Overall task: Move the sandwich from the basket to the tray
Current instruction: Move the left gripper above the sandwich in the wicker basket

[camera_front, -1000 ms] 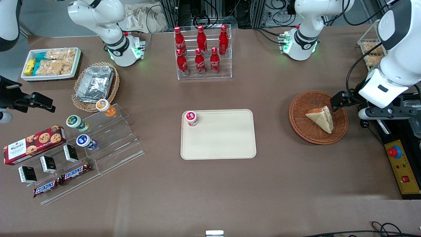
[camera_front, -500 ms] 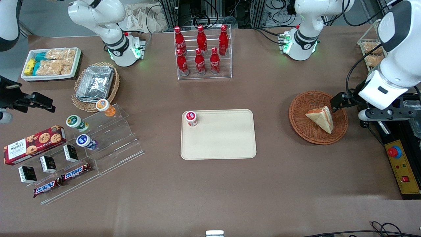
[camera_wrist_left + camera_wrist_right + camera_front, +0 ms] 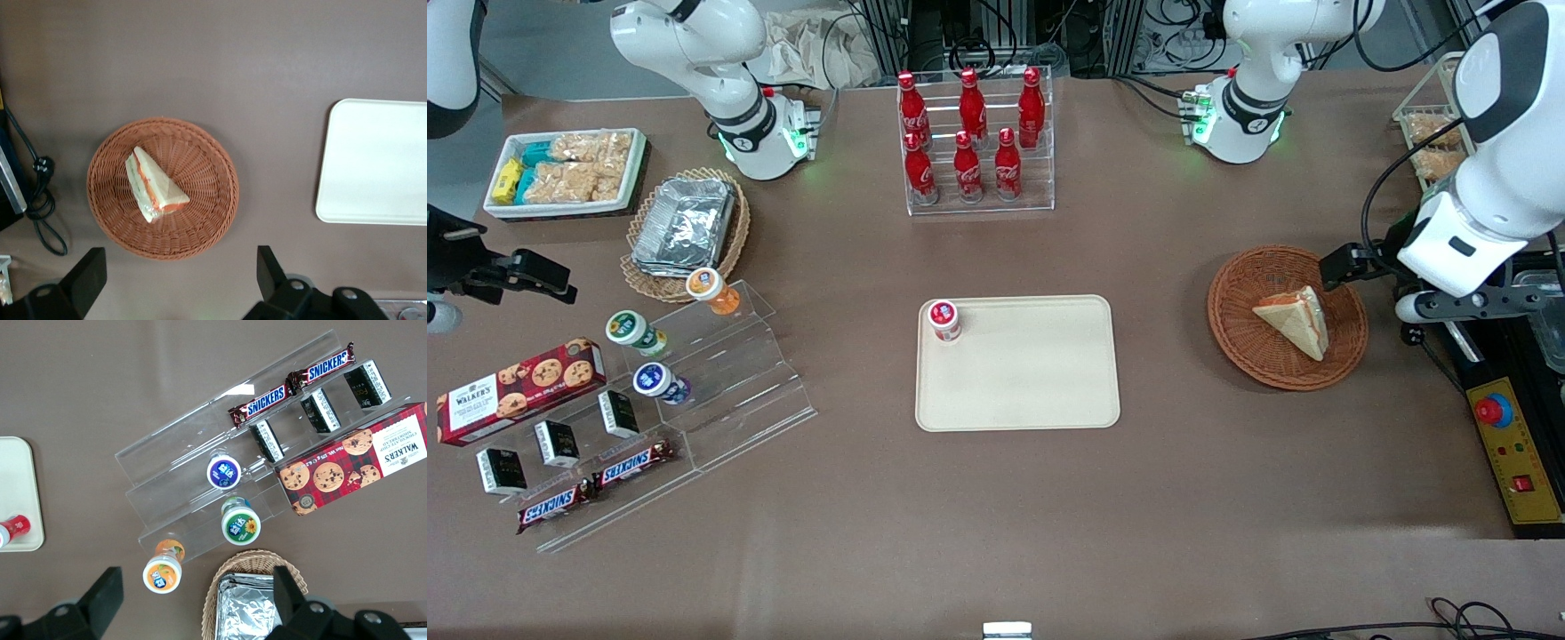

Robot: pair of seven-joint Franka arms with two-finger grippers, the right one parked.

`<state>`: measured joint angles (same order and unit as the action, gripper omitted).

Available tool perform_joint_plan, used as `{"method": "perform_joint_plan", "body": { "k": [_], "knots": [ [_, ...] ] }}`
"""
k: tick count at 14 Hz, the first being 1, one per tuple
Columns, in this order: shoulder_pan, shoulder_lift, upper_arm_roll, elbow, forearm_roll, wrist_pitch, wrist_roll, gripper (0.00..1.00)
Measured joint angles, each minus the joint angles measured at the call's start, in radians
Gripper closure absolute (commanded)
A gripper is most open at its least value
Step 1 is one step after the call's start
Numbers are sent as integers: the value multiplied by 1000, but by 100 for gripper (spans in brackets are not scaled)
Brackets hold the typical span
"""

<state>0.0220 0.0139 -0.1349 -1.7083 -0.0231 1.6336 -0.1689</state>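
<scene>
The gripper (image 3: 180, 277) hangs high, fingers (image 3: 88, 277) spread wide, the sandwich (image 3: 155, 185) lying in the basket (image 3: 207, 220) below them. Approach step; next calls for descending, then carrying to the tray (image 3: 373, 160).

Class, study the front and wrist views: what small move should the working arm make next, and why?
Probably shift the gripper over the sandwich and then lower it. The sandwich lies untouched in the basket, the jaws stand open, and the gripper hangs high beside the basket's rim, not above the wedge.
</scene>
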Motion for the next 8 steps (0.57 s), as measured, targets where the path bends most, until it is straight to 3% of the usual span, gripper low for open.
{"method": "perform_joint_plan", "body": {
  "k": [4,8],
  "knots": [
    [0,-68,-1,-119,0,20,-4,0],
    [1,-182,1,-339,-1,156,-19,0]
  ]
}}
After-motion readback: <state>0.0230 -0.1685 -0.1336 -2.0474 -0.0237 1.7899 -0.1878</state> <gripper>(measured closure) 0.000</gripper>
